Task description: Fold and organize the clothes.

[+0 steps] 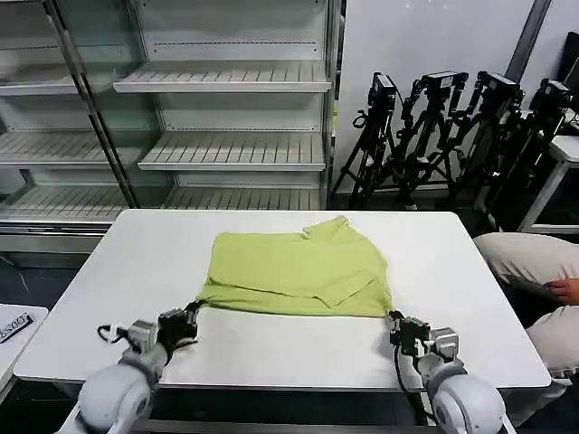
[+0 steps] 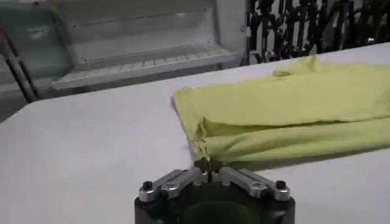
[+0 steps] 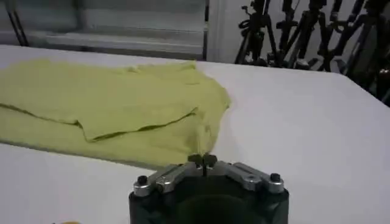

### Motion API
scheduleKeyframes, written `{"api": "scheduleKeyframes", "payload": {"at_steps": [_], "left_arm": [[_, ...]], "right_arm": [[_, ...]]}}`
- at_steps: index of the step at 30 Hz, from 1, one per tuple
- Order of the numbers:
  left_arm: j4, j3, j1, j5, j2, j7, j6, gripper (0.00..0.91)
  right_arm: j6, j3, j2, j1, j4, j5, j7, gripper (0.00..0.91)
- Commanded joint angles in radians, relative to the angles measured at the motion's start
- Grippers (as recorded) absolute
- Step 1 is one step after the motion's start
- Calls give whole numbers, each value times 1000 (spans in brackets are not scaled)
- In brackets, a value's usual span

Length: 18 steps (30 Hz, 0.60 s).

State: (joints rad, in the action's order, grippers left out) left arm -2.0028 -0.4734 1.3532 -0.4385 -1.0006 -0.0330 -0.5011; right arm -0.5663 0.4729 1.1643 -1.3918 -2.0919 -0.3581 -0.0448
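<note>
At the near left corner of the T-shirt (image 1: 294, 271), your left gripper (image 1: 188, 324) has its jaws closed on the hem. The shirt lies partly folded mid-surface (image 1: 136, 262). At the near right corner, your right gripper (image 1: 401, 327) likewise pinches the fabric, jaws closed.

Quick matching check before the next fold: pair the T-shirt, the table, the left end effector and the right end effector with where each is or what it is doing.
1 T-shirt
2 table
3 left end effector
4 right end effector

A shut on the shirt's near right corner
B white, bearing the shirt
C lime, partly folded
D shut on the shirt's near left corner

Pairs: 1-C, 2-B, 3-D, 4-A
</note>
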Motion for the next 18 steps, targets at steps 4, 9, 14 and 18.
{"api": "scheduleKeyframes", "payload": {"at_steps": [4, 9, 14, 18], "left_arm": [[-199, -220, 404, -22, 10, 6, 40, 10], [-219, -234, 434, 3, 2, -1, -25, 10], [-239, -217, 446, 80, -17, -8, -76, 887], [-291, -268, 491, 148, -17, 10, -75, 907]], "right_arm": [[34, 47, 7, -255, -185, 56, 14, 0], [51, 68, -6, -315, -226, 69, 17, 0], [90, 46, 9, -343, -226, 124, 10, 0], [92, 68, -16, -388, -294, 117, 30, 907]]}}
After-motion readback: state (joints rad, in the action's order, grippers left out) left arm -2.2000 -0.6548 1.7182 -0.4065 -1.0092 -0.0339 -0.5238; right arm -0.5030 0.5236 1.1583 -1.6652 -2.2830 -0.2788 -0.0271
